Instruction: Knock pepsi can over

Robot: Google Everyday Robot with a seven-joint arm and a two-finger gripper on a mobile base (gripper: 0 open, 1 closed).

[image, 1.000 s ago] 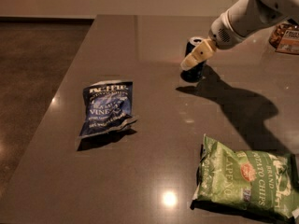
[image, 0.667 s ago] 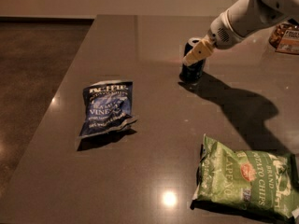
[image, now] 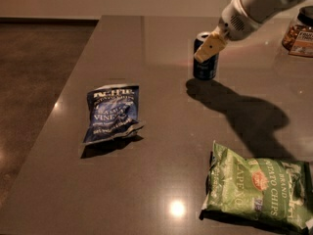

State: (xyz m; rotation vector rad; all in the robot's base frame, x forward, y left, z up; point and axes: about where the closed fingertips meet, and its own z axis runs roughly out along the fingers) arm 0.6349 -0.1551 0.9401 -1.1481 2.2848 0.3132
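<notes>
Knock pending: pepsi can is upright toward the far side of the counter.
The end effector is hovering at the can's upper half, reaching in from the right, and is touching it; whether it is released or clenched cannot be told. The can is not tilting, so the toppling push is remaining. The blue chip bag is lying well apart.

Two bags, one jar — gripper at one can.
</notes>
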